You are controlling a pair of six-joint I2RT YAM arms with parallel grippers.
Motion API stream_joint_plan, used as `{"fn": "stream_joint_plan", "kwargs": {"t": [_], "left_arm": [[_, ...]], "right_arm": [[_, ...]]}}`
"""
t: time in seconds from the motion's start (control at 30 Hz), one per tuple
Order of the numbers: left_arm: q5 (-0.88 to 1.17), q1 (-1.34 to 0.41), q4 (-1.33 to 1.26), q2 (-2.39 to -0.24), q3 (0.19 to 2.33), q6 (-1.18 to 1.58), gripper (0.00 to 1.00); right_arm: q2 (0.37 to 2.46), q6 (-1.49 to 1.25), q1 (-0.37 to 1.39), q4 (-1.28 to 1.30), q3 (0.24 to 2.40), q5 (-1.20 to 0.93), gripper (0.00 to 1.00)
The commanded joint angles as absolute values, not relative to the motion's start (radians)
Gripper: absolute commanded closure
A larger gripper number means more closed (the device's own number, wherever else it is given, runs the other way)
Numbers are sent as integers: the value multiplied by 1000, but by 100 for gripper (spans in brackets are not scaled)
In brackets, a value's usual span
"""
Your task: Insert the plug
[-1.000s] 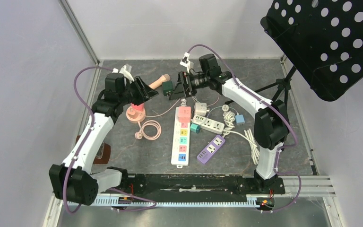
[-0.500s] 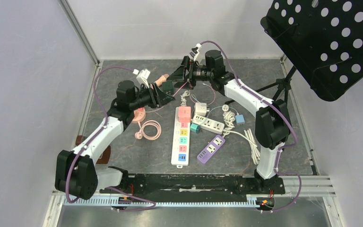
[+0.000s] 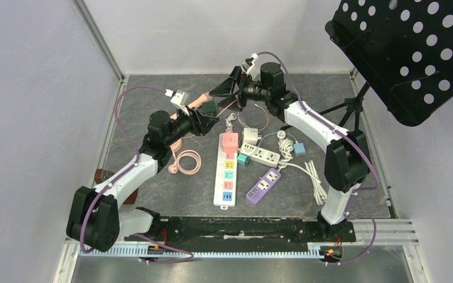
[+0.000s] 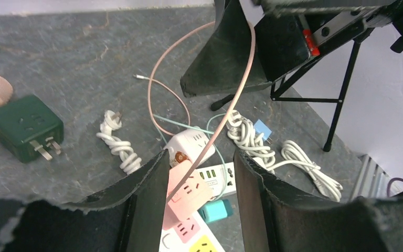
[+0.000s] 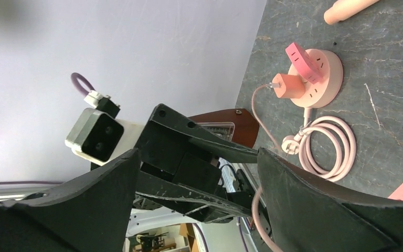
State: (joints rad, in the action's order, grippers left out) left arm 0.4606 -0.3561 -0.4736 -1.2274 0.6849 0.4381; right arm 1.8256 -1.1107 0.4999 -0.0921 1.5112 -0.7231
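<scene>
Both arms stretch toward the tabletop's (image 3: 171, 194) far edge; left gripper (image 4: 199, 157) and right gripper (image 5: 198, 152) face each other, jaws apart; green plug (image 4: 25, 127) lies just beside them, untouched; a thin pink cord (image 4: 225, 113) passes between the left jaws.

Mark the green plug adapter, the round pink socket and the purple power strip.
green plug adapter (image 4: 23, 125), left wrist view, its top face
round pink socket (image 5: 328, 72), right wrist view, bare part of its top
purple power strip (image 3: 263, 185), top external view, middle of its body
</scene>
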Motion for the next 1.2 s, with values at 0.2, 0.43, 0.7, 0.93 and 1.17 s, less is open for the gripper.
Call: {"fn": "stream_joint_plan", "kwargs": {"t": [0.2,0.43,0.7,0.93,1.17], "left_arm": [[439,-381,-573,-1313,722,318,47],[443,-385,-614,-1342,715,288,58],[365,-384,-629,-1377,776,294,98],[266,-382,-551,-1421,892,337,98],[177,-383,-391,-1603,1027,366,98]], "right_arm": [[1748,-1092,500,-19,1473,-676,18],[1732,-1092,502,-13,1456,-672,19],[1708,-1020,501,47,1416,-694,19],[1646,-917,503,56,1304,-728,9],[1598,-916,510,-114,1285,-838,8]]}}
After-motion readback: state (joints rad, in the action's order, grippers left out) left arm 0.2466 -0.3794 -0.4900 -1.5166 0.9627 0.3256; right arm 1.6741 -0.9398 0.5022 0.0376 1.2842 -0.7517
